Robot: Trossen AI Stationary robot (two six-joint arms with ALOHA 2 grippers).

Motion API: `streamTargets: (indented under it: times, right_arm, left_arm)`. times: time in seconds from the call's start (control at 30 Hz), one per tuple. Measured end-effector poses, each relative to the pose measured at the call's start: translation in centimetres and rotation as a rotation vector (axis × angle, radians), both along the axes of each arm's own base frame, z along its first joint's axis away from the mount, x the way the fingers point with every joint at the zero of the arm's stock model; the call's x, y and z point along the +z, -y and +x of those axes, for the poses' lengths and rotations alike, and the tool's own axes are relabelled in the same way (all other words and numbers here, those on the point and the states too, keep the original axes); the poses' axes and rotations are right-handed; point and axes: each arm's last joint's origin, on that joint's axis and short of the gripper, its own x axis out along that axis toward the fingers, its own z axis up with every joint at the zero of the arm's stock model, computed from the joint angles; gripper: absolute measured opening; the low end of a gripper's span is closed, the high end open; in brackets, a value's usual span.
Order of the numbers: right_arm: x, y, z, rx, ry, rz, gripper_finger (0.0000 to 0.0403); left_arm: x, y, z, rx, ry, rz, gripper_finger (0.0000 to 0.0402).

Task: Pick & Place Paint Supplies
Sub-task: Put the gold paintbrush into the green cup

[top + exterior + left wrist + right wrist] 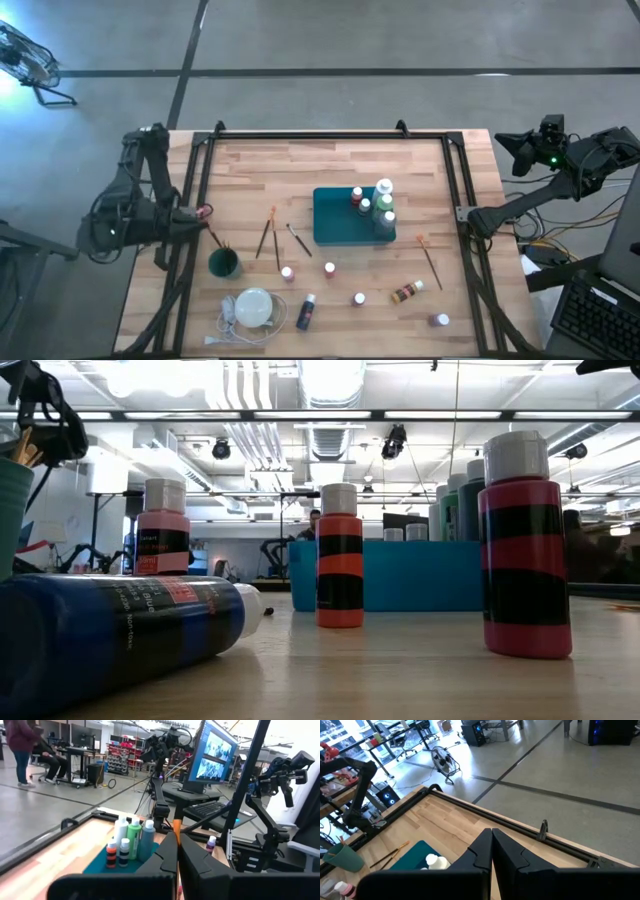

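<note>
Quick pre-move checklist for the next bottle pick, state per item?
1. Left gripper empty and shut: ok.
2. Right gripper empty and shut: ok.
3. Both arms off the wooden table, at its sides: ok.
4. Teal rectangular tray has bare room left of its bottles: ok.
5. Loose blue paint bottle lies on its side: not ok for a top grasp.
6. Caps tight: cannot tell.

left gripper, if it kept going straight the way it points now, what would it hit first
Probably the gear past the far side of the table: the shut left gripper points level across the table, above the bottles standing in the teal tray. Depth is unclear.
</note>
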Motion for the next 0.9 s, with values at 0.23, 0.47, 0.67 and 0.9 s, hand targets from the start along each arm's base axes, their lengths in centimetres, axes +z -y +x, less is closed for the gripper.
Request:
streamTargets:
  times: [0.23,0.47,0.67,0.9]
  right_arm:
    - [0.0,0.0,0.0,0.0,0.0,0.0,0.0008]
    - [0.0,0.0,0.0,0.0,0.0,0.0,0.0009]
    - [0.0,0.0,0.0,0.0,0.0,0.0,0.0008]
    - [0.0,0.0,0.0,0.0,0.0,0.0,0.0008]
  left_arm:
    - [-2.9,0.5,0.1,0.0,0.009,-0.062,0.0]
    - [-5.7,0.7,0.1,0.0,0.006,-0.044,0.0]
    - [-7.9,0.7,0.1,0.0,0.002,-0.014,0.0]
    - [-9.9,0.6,0.1,-0.012,-0.013,0.032,0.0]
